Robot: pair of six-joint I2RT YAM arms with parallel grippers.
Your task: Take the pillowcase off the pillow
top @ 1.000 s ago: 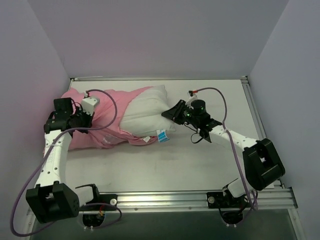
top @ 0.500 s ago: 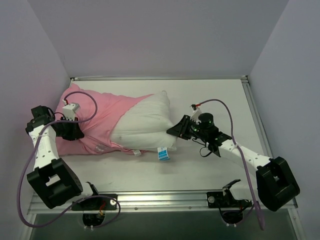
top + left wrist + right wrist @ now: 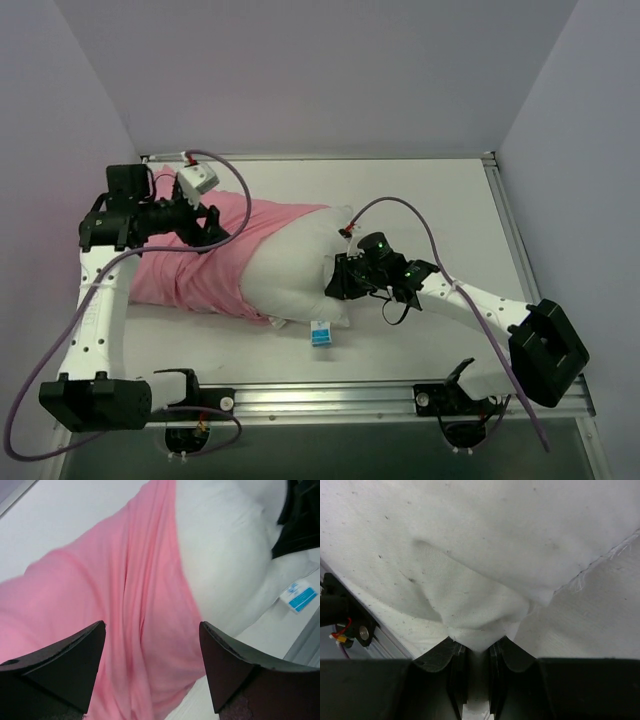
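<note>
Right gripper (image 3: 338, 279) now apparently on pillow (image 3: 288, 266)

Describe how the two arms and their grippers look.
The left arm and right arm are white links with blocky black joints. A purple cable loops along each. The left gripper has dark wedge-shaped fingers and a white camera block; the right gripper is black, with small green lights.

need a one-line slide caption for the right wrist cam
Right gripper shut on a bunched fold of the plump white stuffed fabric pillow, seen close up from the wrist.
</note>
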